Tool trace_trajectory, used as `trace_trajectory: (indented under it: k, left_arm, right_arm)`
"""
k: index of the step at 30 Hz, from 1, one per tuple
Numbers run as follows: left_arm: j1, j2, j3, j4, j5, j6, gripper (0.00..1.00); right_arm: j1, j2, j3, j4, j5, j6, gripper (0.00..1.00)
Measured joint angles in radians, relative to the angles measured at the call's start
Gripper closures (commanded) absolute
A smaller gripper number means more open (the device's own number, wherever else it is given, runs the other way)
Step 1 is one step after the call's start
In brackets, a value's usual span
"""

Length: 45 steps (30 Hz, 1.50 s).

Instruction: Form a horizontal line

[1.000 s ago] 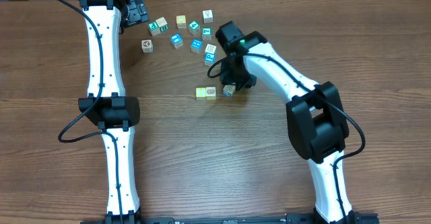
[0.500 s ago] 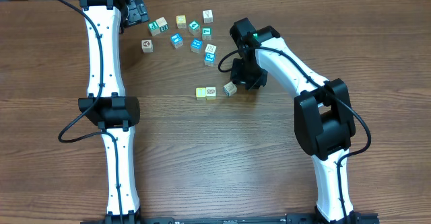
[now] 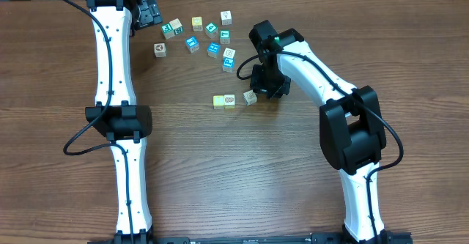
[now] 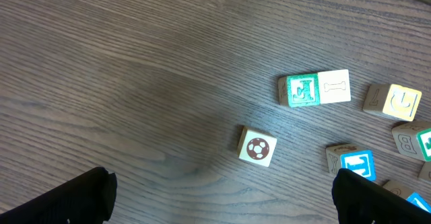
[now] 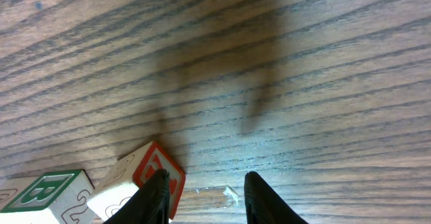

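Looking down on the horizontal line, only partly built on the wooden table. Begins with the yellow-green cube, a cream-white cube touching its right side. Goes on, further right of the yellow-green cube and past a narrow gap, with a third cube, turned askew and a little out of line toward the far side. Finds the right gripper just beyond that third cube, again to the right of the yellow-green cube and slightly farther back. Shows, through the right wrist camera, the fingers parted by a modest gap with only bare wood between them, so gripping nothing. Catches a cube with a red-framed face just outside the jaws on the side toward the yellow-green cube, close against one finger; cannot tell whether touching. Puts the left gripper far back and left of the yellow-green cube, jaws spread as wide as they go, empty. Counts loose cubes, several teal-faced, scattered behind the yellow-green cube, between the two grippers.
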<state>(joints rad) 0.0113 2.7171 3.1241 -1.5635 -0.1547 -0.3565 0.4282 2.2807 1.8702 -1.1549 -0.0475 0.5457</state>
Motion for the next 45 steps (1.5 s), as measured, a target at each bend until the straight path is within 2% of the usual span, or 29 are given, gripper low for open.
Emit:
trace_trajectory:
  k: [28,31,35,45]
  left_arm:
    - [0.0,0.0,0.0,0.0,0.0,0.0,0.0]
    - [0.0,0.0,0.0,0.0,0.0,0.0,0.0]
    - [0.0,0.0,0.0,0.0,0.0,0.0,0.0]
    - [0.0,0.0,0.0,0.0,0.0,0.0,0.0]
  right_arm:
    - [0.044,0.0,0.0,0.018,0.041,-0.023,0.69]
    - [0.044,0.0,0.0,0.029,0.05,-0.023,0.63]
    - [0.044,0.0,0.0,0.029,0.052,-0.026,0.64]
    - [0.044,0.0,0.0,0.028,0.01,-0.093,0.63]
